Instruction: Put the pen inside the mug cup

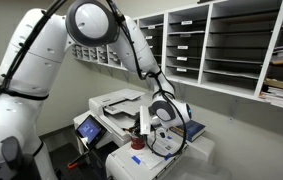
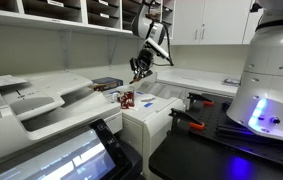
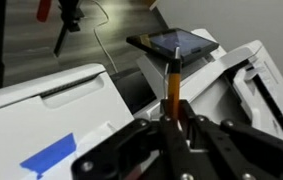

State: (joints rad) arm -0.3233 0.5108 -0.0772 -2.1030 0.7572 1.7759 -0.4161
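Observation:
My gripper (image 3: 174,115) is shut on the pen (image 3: 173,85), a thin orange-brown stick that pokes out past the fingertips in the wrist view. In both exterior views the gripper (image 1: 147,122) (image 2: 141,64) hangs in the air above the printer area with the pen (image 2: 136,70) slanting well off to the side. The mug cup (image 1: 138,142) (image 2: 128,98), small and dark red, stands on a white surface below the gripper and a little to one side. It does not show in the wrist view.
A large white printer (image 1: 116,103) (image 2: 41,100) (image 3: 51,95) lies beneath. A dark flat item (image 3: 171,42) (image 1: 193,128) lies beyond the pen tip. A blue strip (image 3: 49,155) marks the white surface. Shelves (image 1: 231,45) line the wall.

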